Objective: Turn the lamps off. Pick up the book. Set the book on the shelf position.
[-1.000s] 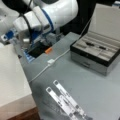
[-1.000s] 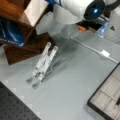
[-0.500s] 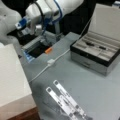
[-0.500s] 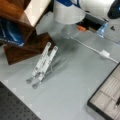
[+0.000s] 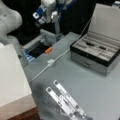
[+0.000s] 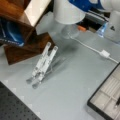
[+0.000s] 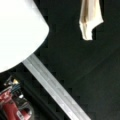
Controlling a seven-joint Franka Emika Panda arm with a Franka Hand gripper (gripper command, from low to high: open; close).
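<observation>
Both front views are showing soft, even overhead lighting with strong blur throughout; edges are smearing and fine detail is dissolving into blocky compression. The grey surface [image 5: 82, 82] is carrying a faint dark shadow beneath the perforated metal strips [image 5: 65, 101]. The reddish-brown furniture is showing a cream-coloured panel. In the wrist view, the lamp shade [image 7: 17, 30] is overexposing to flat white against a near-black, underexposed background, with a pale aluminium rail [image 7: 53, 91] catching light.
</observation>
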